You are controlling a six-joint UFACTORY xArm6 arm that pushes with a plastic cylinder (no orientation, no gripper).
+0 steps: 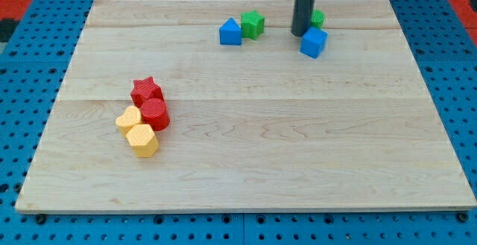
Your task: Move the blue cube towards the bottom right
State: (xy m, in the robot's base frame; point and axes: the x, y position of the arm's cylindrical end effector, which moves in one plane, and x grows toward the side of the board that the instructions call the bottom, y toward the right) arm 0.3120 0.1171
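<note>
The blue cube (314,42) sits on the wooden board (246,156) near the view's top right. My tip (300,33) stands just to the cube's upper left, touching or almost touching it. A green block (318,18) is partly hidden behind the rod, just above the cube.
A blue triangular block (230,32) and a green star (253,24) sit together to the left of my tip. At the view's left, a red star (146,91), a red cylinder (155,114) and two yellow blocks (129,119) (142,140) form a cluster.
</note>
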